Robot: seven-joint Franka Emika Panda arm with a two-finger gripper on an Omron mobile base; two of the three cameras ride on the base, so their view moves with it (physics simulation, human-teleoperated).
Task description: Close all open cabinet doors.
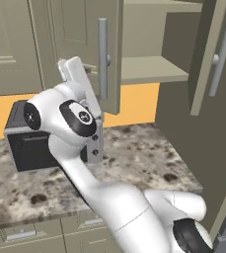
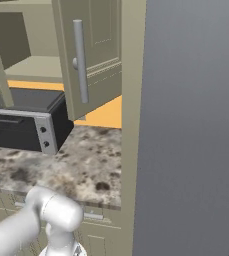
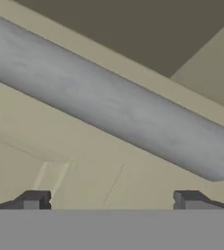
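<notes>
Grey-beige cabinet doors [image 1: 85,44] swung open over bare shelves [image 1: 149,69], long silver bar handle [image 1: 102,59] upright; dark toaster oven [image 1: 28,143] on speckled stone counter [image 1: 139,158].

From the right: same open door, smooth metal bar, matte boxy oven (knobs on its side).

Hand view: fingertips [image 3: 35,200] spread wide, gripper [image 3: 111,201] holding nothing, round handle probably just ahead.
</notes>
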